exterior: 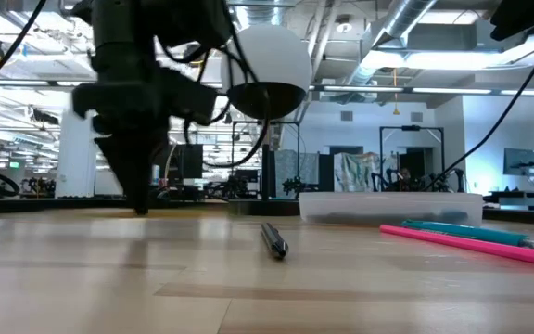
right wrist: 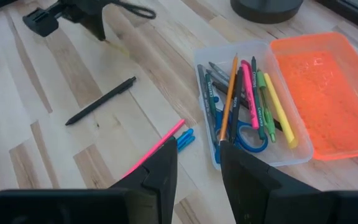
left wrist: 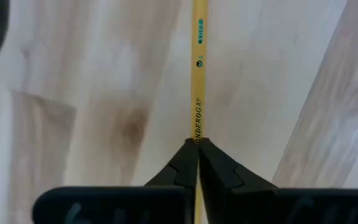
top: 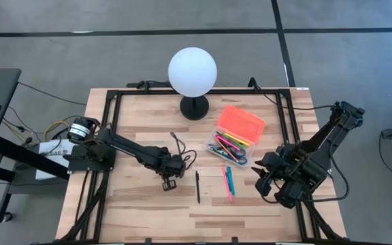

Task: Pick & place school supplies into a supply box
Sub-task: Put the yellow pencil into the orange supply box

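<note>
the left gripper (top: 169, 182) is down at the table left of centre, its jaws pressed together on a yellow pencil (left wrist: 197, 74). in the left wrist view the two fingertips (left wrist: 185, 163) meet on the pencil's shaft, and the rest of the pencil runs straight out ahead of them over the wood. in the low view the same gripper (exterior: 140, 199) points down, its tip at the table top (exterior: 109, 278).

just right of that gripper lies a black pen (top: 197, 186), lengthwise near to far, apart from the jaws. further right, a pink marker (top: 225, 182) and a blue marker (top: 230, 180) lie side by side, almost touching; in the low view the pink one (exterior: 462, 241) is nearer the camera than the blue one (exterior: 471, 231).

beyond those two, toward the far right, sits the supply box (top: 224, 158) — a clear tray with its orange lid (top: 241, 123) folded open on the far side. inside the tray, the right wrist view shows blue-handled scissors (right wrist: 244, 138) among pens and markers, with an orange pencil (right wrist: 229, 99), a pink marker and a yellow marker (right wrist: 278, 112) among them. a white globe lamp (top: 192, 71) stands at the far edge, left of the box.

the right gripper (top: 263, 178) hovers at the near right, just right of the box and of the loose markers — its jaws spread, with nothing between them.
</note>
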Robot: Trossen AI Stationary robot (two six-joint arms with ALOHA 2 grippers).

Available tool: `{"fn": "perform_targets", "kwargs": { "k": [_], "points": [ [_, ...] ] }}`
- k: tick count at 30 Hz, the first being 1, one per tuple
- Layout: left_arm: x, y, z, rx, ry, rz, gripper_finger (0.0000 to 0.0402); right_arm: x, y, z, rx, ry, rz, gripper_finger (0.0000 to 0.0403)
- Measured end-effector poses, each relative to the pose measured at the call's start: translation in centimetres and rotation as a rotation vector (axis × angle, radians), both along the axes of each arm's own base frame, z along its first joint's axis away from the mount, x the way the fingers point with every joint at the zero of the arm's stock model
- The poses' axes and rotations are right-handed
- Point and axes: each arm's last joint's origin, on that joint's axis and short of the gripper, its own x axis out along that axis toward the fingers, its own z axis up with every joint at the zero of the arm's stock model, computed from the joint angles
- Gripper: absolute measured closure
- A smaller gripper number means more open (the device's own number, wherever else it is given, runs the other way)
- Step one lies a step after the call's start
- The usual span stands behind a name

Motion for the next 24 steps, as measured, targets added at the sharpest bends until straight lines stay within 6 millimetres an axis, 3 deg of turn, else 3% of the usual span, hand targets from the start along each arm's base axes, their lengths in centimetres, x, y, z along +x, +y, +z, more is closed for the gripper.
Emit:
{"fn": "perform_targets", "kwargs": {
  "k": [13, 18, 24],
  "points": [
    [2.2, 0.6, 2.9, 0.003, -0.096, -0.035, 0.0399, 0.0, 0.0, 0.0, 0.004, -0.003, 0.000, 0.0290],
    [2.1, 1.6, 3.0, 0.157, -0.091, -0.022, 0.0401, 0.0, 0.1, 0.0, 0.008, -0.005, -0.001, 0.0290],
    [2.5, 3.7, 2.8, 0.214, -0.082, -0.097, 0.0345, 0.1, 0.1, 0.0, 0.014, -0.010, -0.001, 0.0290]
  ]
}}
